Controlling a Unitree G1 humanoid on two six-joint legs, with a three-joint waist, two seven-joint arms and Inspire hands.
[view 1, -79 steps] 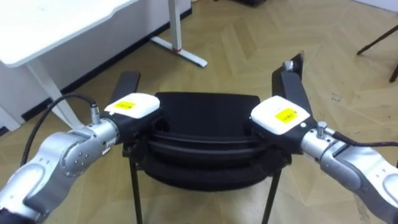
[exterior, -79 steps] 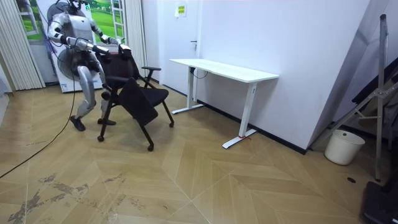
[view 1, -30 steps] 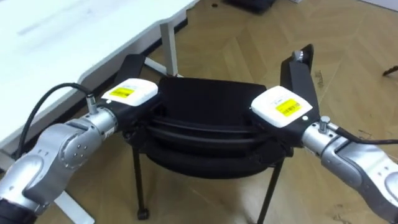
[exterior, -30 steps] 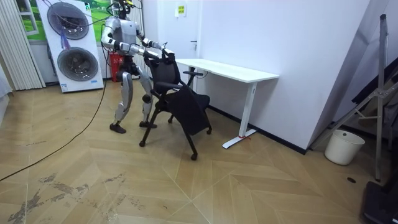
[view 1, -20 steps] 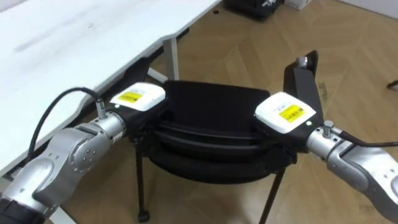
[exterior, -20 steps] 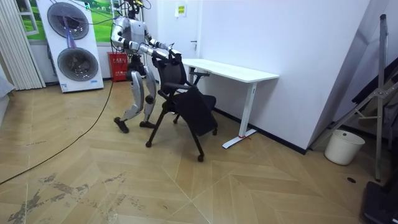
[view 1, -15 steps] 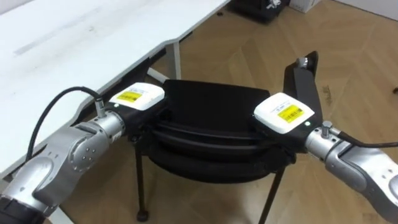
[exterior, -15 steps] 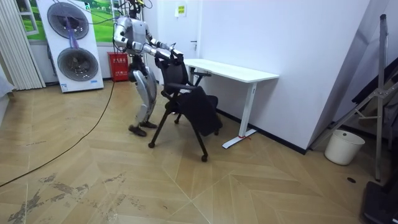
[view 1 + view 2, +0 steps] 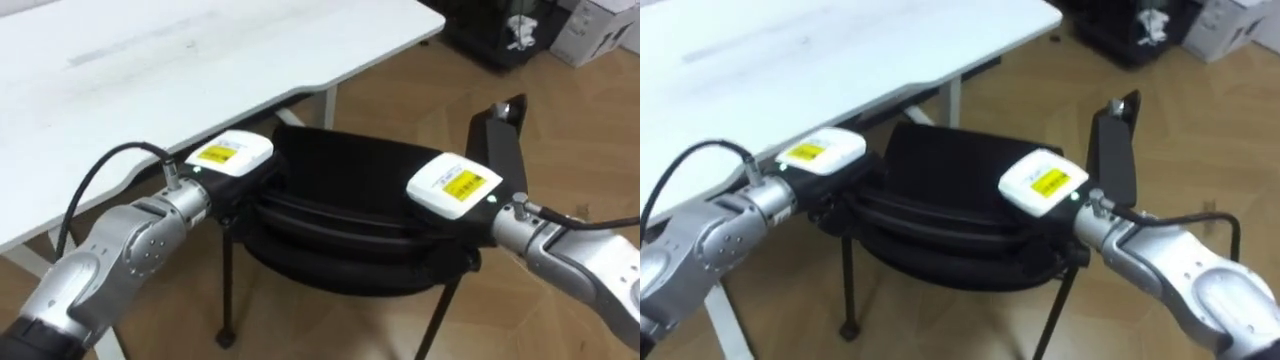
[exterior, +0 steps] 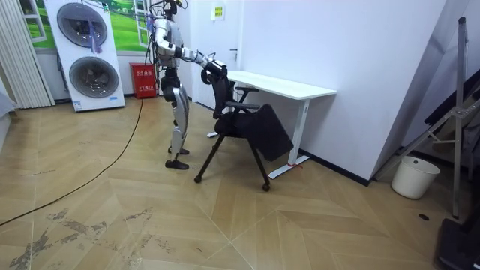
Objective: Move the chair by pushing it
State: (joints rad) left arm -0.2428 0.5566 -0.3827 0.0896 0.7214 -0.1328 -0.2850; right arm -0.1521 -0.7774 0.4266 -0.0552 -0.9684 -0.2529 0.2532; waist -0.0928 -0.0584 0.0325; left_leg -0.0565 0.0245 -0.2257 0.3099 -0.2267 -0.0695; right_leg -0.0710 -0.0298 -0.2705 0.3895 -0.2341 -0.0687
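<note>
stands upright on the herringbone wood floor [image 10: 225, 225] just behind the black chair [image 9: 345, 180], both arms reaching forward to its backrest. has the left hand [image 9: 235, 165] on the left end of the backrest's top edge and the right hand [image 9: 455, 190] on the right end, well apart, with the chair's back and seat between and below them. cannot tell the grasp of either, clenched or released: dark on dark beneath the white tags. just beyond the right hand, 1 black armrest [image 9: 497, 140] jutting forward. ahead and to the left of the left hand, the white surface [image 9: 150, 70], with its near edge just past that hand and above the chair's left side, and its white leg [image 9: 327, 105] beyond the space between the 2 hands. in the room view, the chair at the near end of that surface, on thin black legs, its dark seat panel hanging tilted toward the room view's right. well beyond the right hand, on the floor, a black case [image 9: 495, 35] and a white box [image 9: 600, 30]. behind the robot in the room view, 2 stacked white drum machines [image 10: 81, 56] and a red box [image 10: 146, 81]; far at the room view's right, a white bin [image 10: 415, 177] by the wall.
</note>
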